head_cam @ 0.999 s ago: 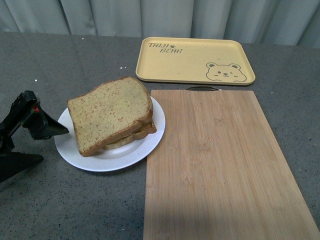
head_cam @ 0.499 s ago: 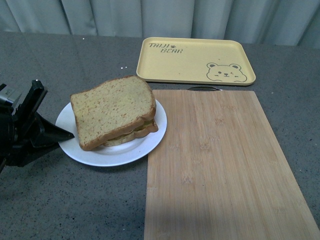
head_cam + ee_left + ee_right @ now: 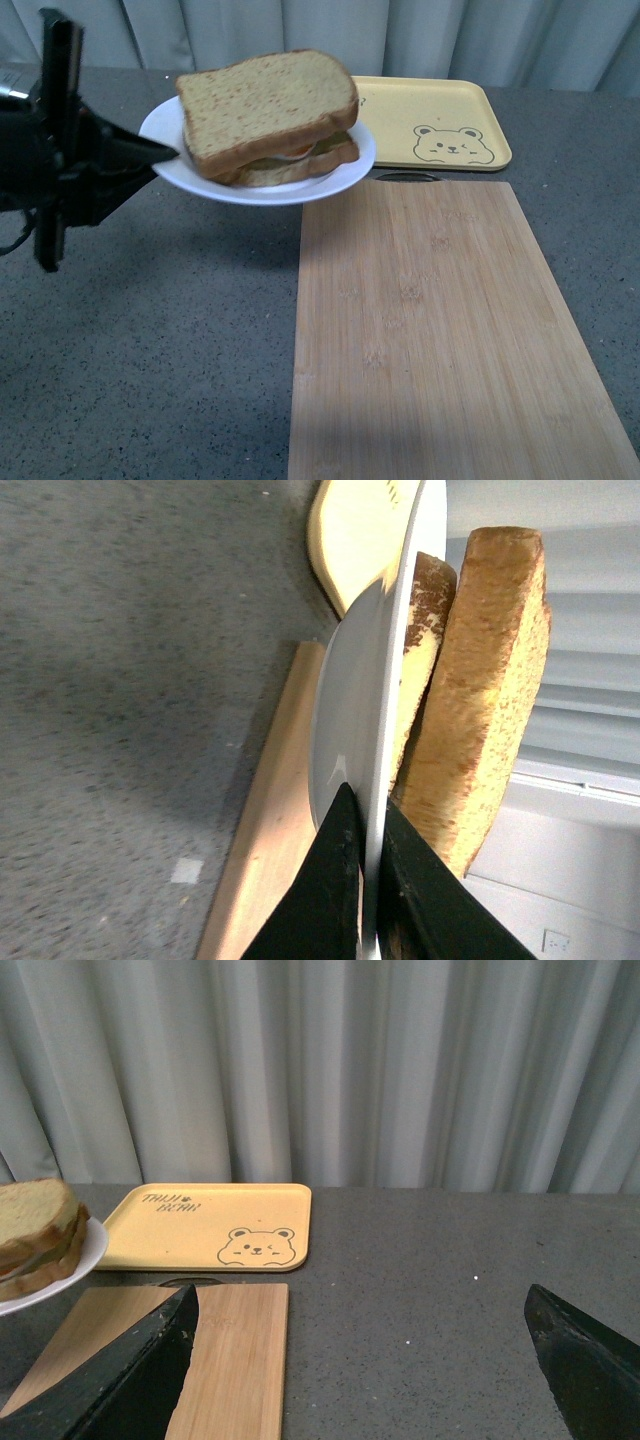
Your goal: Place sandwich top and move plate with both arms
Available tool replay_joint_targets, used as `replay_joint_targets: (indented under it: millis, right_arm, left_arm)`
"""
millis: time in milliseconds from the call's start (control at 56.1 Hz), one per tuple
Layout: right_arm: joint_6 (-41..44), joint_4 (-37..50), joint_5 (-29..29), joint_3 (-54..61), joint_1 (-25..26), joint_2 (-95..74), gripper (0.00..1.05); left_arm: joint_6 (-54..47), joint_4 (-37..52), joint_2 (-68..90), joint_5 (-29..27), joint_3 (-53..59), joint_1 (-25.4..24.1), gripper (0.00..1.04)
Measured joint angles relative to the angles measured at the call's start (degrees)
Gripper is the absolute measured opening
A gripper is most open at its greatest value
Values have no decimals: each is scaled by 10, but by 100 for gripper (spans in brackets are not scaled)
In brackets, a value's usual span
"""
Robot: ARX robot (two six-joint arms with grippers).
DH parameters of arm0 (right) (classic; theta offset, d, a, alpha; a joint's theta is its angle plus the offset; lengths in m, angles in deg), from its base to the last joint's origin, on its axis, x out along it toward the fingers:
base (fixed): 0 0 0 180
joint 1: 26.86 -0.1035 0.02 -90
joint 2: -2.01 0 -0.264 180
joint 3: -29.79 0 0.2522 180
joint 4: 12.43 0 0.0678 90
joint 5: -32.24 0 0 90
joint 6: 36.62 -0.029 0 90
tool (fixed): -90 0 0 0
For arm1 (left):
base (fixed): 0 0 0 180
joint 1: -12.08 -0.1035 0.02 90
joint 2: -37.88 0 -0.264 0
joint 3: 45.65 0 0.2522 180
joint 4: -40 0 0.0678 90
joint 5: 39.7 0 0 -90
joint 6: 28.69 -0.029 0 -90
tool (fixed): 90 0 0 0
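Observation:
The sandwich top (image 3: 265,100), a tan speckled bread slice, lies on the stacked sandwich on the white plate (image 3: 330,180). My left gripper (image 3: 165,150) is shut on the plate's left rim and holds it in the air, above the table's far left part. In the left wrist view the two black fingers pinch the rim of the plate (image 3: 345,710) at the gripper (image 3: 365,805), with the sandwich top (image 3: 490,680) beside them. My right gripper (image 3: 360,1295) is open and empty, apart from the plate (image 3: 85,1260), and does not show in the front view.
A yellow bear tray (image 3: 430,120) lies at the back, partly behind the raised plate. A long wooden cutting board (image 3: 440,330) covers the right half of the grey table. A grey curtain hangs behind.
My left gripper has closed on the plate's rim and lifted the plate with the sandwich off the table, up and toward the back.

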Motion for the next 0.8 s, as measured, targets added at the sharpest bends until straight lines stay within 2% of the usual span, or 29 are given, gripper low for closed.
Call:
replay_joint_targets:
  millis: [196, 482, 803]
  right_arm:
    - [0, 0, 0, 0, 0, 0, 95]
    - [0, 0, 0, 0, 0, 0, 95]
    - [0, 0, 0, 0, 0, 0, 95]
  left_arm:
    - [67, -30, 51, -98, -122, 80, 4]
    - [121, -116, 169, -185, -300, 145, 4]
    - [130, -194, 292, -213, -474, 183, 4]
